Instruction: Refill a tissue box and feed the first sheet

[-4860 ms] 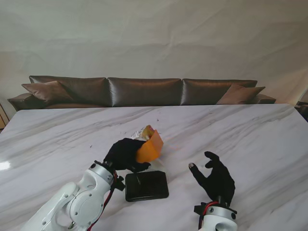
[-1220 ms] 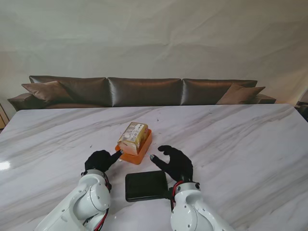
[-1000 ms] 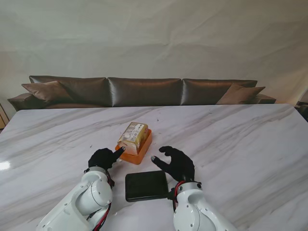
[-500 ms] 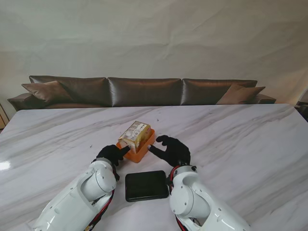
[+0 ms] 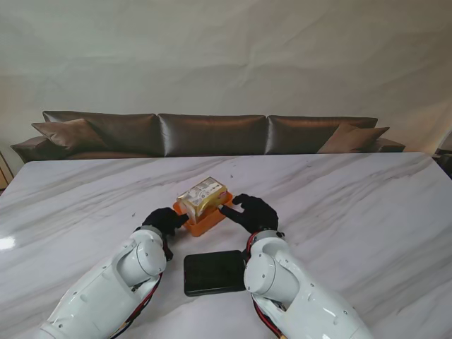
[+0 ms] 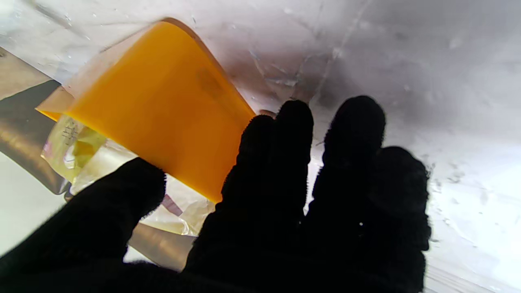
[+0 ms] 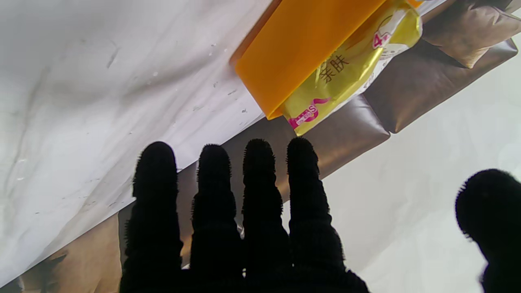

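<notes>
An orange tissue box [image 5: 203,226] sits mid-table with a yellow pack of tissues [image 5: 203,195] lying in its open top. My left hand [image 5: 166,220] is at the box's left near corner, fingertips touching its wall, holding nothing. My right hand [image 5: 251,212] is at the box's right side, fingers straight and thumb apart. In the left wrist view the orange box [image 6: 163,106] and the pack [image 6: 81,150] lie just past my left hand [image 6: 285,211]. In the right wrist view the box [image 7: 301,44] and the pack [image 7: 350,69] lie beyond my right hand [image 7: 244,228].
A flat black lid [image 5: 214,272] lies on the marble table [image 5: 367,212] nearer to me than the box, between my two forearms. A brown leather sofa [image 5: 212,134] runs behind the table's far edge.
Both hands have moved away from me and closed in on the box from either side. The box and pack have turned a little, now lying more crosswise.
</notes>
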Controlling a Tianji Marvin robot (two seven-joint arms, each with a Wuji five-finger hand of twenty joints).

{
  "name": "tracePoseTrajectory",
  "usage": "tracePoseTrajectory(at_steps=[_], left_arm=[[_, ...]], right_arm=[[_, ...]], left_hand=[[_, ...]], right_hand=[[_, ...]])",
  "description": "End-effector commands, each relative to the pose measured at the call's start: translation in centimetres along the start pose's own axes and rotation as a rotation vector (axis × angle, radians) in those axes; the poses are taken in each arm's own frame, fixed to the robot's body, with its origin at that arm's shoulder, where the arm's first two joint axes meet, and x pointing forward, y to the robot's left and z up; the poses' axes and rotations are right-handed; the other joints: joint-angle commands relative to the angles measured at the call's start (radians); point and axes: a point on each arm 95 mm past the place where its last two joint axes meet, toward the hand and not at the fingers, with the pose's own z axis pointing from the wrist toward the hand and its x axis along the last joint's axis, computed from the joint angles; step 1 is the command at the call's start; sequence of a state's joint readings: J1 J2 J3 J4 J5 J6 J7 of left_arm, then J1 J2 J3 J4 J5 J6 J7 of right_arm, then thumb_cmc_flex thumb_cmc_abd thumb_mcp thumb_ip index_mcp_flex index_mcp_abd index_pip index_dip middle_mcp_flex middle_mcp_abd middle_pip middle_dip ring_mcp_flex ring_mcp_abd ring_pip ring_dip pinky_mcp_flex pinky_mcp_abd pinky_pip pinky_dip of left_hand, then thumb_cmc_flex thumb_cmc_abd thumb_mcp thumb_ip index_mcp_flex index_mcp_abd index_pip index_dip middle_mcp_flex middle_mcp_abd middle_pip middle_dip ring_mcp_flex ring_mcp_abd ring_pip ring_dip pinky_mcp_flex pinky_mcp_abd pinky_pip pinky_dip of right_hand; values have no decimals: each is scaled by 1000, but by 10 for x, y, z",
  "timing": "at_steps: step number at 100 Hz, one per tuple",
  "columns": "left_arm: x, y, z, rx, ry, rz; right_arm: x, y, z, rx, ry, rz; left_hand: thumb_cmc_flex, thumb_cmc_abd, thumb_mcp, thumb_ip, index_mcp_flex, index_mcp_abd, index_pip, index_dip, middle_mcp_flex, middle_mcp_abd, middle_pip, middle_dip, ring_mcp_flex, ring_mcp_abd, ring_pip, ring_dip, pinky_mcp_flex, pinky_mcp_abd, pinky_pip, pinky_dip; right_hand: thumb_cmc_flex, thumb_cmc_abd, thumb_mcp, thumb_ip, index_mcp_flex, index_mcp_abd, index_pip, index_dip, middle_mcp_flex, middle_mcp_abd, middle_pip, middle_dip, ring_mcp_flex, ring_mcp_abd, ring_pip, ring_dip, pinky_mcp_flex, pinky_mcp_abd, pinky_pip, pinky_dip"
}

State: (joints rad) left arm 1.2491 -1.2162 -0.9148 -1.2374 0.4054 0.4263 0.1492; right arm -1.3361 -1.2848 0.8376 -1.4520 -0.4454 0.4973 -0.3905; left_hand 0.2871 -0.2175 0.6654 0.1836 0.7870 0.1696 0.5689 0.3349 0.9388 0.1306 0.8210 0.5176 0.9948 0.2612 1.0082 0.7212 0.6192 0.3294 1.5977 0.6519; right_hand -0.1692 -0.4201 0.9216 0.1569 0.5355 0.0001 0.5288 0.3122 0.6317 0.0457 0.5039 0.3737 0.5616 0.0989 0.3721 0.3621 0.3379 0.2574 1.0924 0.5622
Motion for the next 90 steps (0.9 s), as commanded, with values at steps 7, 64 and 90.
tracePoseTrajectory(at_steps=[7, 64, 90], left_arm=[[-3, -2, 6, -26, 26, 9], [15, -4, 36, -70, 189, 55], [24, -1, 44, -52, 253, -3]], right_arm=[[-3, -3, 3, 22, -31, -4], [-26, -2, 23, 10, -179, -88], [-32, -10, 25, 42, -204, -97]], left_hand=[[36, -45, 62, 45, -63, -49, 11, 21, -50, -39, -5, 6, -37, 32, -1, 9, -36, -110, -7, 3], [50, -30, 67, 33, -101, -75, 29, 36, -77, -71, -2, 16, -78, 4, -1, 27, -84, -128, -29, 23], [71, -2, 17, -22, -81, -91, 39, 40, -64, -73, -1, 18, -72, 10, 4, 34, -86, -120, -33, 35]], right_hand=[[-1, -17, -20, -14, -27, -4, 1, -8, -41, -6, -1, -19, -24, -30, -9, -15, -11, -27, -7, 12], [27, -13, -39, -15, -38, 56, 8, -20, -31, 41, 6, -42, -12, 4, 18, -14, 6, -19, 12, 16], [33, -5, -45, -13, -21, 51, 25, -23, -3, 32, 24, -41, 15, 7, 36, -9, 21, -18, 28, 16]])
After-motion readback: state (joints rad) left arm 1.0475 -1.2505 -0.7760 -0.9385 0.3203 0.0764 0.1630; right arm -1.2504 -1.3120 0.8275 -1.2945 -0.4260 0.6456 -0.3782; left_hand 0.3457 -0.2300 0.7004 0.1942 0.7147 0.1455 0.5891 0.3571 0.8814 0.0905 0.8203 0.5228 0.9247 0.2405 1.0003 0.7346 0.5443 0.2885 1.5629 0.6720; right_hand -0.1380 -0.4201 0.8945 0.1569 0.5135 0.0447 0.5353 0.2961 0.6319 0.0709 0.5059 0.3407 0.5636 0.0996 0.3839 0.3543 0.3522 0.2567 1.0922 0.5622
